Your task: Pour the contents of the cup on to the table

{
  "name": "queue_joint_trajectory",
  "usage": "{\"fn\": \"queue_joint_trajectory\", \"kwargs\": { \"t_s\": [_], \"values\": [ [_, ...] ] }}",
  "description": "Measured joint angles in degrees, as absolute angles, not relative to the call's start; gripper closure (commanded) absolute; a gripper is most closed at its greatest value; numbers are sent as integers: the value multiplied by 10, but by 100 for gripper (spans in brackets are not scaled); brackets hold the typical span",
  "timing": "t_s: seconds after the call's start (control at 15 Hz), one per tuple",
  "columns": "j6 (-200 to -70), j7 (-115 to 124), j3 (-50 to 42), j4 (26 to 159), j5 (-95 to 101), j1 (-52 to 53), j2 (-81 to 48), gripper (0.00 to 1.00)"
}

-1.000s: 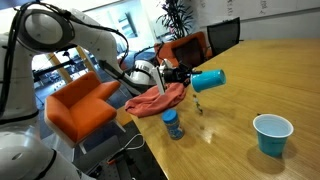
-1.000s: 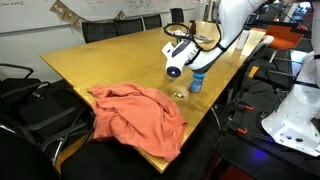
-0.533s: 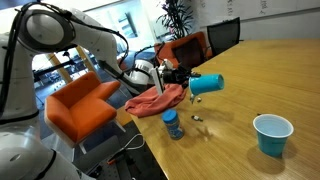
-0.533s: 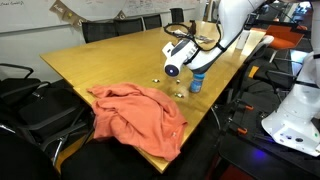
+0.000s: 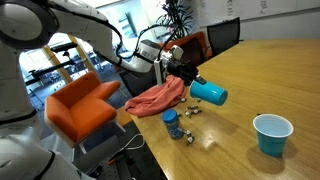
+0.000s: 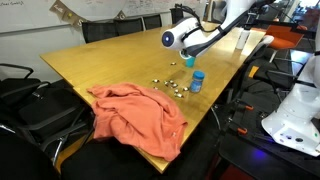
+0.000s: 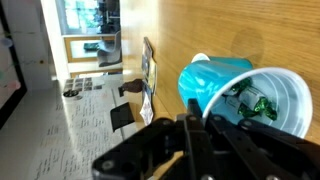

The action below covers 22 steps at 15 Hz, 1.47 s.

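My gripper (image 5: 189, 81) is shut on the small teal cup (image 5: 209, 94) and holds it tipped, about on its side, above the wooden table (image 5: 270, 75). It also shows in an exterior view, cup (image 6: 170, 39) raised over the table (image 6: 100, 60). Small loose bits (image 6: 168, 85) lie scattered on the table below, also by the bottle (image 5: 189, 110). In the wrist view the gripper fingers (image 7: 198, 118) clamp the cup's rim (image 7: 215, 80), and a few green and pale bits (image 7: 252, 101) still sit inside.
A small blue patterned bottle (image 5: 172, 124) (image 6: 197, 80) stands near the table edge. An orange cloth (image 5: 155, 98) (image 6: 135, 115) lies beside it. A wider teal cup (image 5: 272, 134) stands apart. Orange chairs (image 5: 80, 105) stand off the table edge.
The arm has tipped the cup back, about on its side. More bits now lie scattered on the table below it.
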<state>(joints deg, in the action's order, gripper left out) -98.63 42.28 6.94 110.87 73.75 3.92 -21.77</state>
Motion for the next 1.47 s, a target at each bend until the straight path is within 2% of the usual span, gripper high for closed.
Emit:
{"fn": "queue_joint_trajectory", "kwargs": {
  "t_s": [1.33, 1.47],
  "values": [
    [-1236, 162, -24, 1058, 45, -48, -159, 99],
    [-1261, 128, -23, 1058, -29, -53, -157, 97]
  ]
}}
